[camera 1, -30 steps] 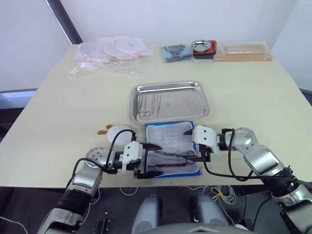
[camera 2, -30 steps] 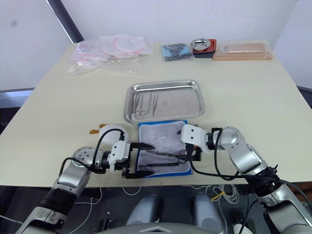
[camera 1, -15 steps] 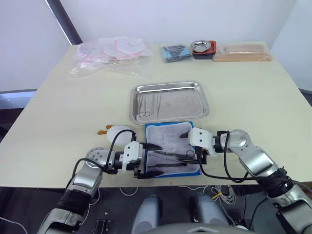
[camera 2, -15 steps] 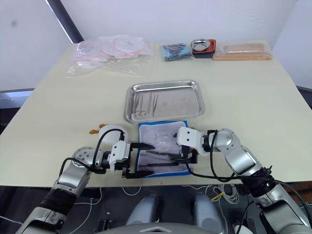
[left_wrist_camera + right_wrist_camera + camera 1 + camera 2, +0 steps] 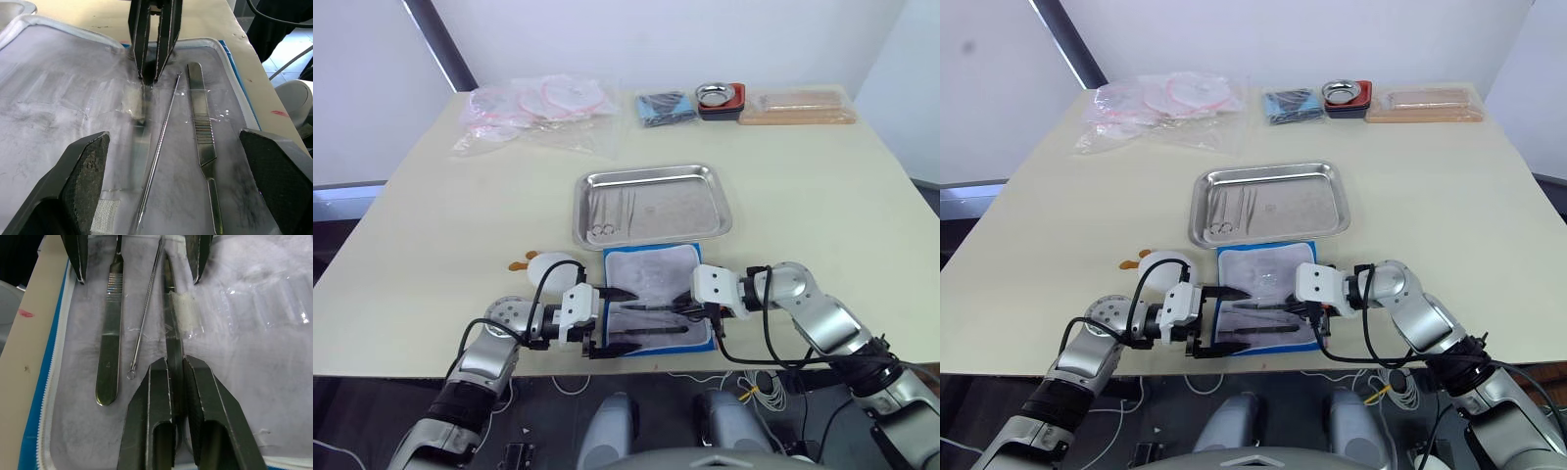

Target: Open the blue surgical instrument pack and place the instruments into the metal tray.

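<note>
Right gripper [image 5: 175, 382] has moved onto the open pack [image 5: 658, 266], just beside the tray [image 5: 653, 176], and pinches one tool [image 5: 172, 328]. Left gripper [image 5: 171, 161] hangs wide apart over it. Tray holds some instruments [image 5: 613, 210].

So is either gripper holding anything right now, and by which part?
The right gripper is shut on a flat instrument in the open pack, pinching one end. The left gripper is open, holding nothing.

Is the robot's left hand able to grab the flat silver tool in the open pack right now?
Probably yes: the left gripper is open, and the flat tool lies uncovered between its fingers.
</note>
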Available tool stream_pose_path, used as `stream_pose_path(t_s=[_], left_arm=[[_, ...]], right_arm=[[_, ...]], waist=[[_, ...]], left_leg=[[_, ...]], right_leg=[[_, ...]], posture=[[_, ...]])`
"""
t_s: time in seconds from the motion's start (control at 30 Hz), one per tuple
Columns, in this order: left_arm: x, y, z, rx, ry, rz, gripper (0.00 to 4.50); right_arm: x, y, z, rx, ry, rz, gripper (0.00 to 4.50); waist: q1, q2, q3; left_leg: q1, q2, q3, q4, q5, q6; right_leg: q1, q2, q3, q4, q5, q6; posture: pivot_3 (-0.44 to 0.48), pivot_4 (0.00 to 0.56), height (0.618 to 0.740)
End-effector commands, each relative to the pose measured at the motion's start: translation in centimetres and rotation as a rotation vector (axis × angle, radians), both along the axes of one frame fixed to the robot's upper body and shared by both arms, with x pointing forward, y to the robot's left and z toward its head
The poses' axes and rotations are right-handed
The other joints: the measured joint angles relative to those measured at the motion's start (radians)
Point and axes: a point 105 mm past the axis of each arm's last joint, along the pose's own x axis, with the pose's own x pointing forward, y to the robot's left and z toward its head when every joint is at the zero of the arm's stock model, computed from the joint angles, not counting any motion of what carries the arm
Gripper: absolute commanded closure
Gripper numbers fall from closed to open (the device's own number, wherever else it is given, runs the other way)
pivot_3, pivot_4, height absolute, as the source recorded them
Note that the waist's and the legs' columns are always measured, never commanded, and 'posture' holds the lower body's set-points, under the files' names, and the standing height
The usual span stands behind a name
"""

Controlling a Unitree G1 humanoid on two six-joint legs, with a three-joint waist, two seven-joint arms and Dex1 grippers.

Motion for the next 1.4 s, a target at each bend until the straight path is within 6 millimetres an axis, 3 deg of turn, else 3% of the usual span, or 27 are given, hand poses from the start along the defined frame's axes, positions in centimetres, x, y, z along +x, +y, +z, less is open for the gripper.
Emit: stream_pose_path(t_s=[0.03,0.23,0.63,0.97,1.4], left_arm=[[-1.7,1.2,-4.0,0.119,0.148,0.024,0.00],[-1.5,1.2,-4.1,0.120,0.156,0.036,0.00],[-1.6,0.8,-4.4,0.108,0.177,0.043,0.00],[-1.5,0.8,-4.5,0.105,0.179,0.054,0.00],[-1.2,1.2,-4.3,0.104,0.194,0.062,0.00]], right_arm=[[0.4,-0.6,-0.2,-0.007,0.009,-0.025,4.43],[0.0,0.1,1.3,0.041,-0.042,0.068,4.43],[-0.5,0.9,3.3,-0.082,-0.169,0.172,4.43],[-0.4,0.2,3.9,-0.186,-0.187,0.164,4.43],[-0.3,-3.0,4.7,-0.286,-0.188,0.136,4.43]], waist=[[0.000,-0.001,-0.001],[0.000,-0.001,-0.001],[0.002,0.000,0.000],[0.005,0.000,0.000],[0.005,0.000,0.000]], left_leg=[[0.000,0.000,0.000,0.000,0.000,0.000],[-0.001,0.000,0.000,0.000,0.000,0.000],[-0.002,0.000,0.000,0.000,0.000,0.000],[-0.002,-0.001,0.000,0.000,0.000,0.000],[-0.003,-0.001,0.000,0.000,0.000,0.000]], right_leg=[[0.000,0.000,0.000,0.000,0.000,0.000],[0.000,0.000,0.000,0.000,0.000,0.000],[-0.001,0.000,0.000,-0.001,0.000,0.000],[-0.001,-0.001,0.000,-0.001,0.000,0.000],[-0.001,-0.001,0.000,-0.002,0.000,0.000]], posture=[[0.000,0.150,0.740],[0.000,0.150,0.740],[0.000,0.150,0.740],[0.000,0.150,0.740],[0.000,0.150,0.740]])
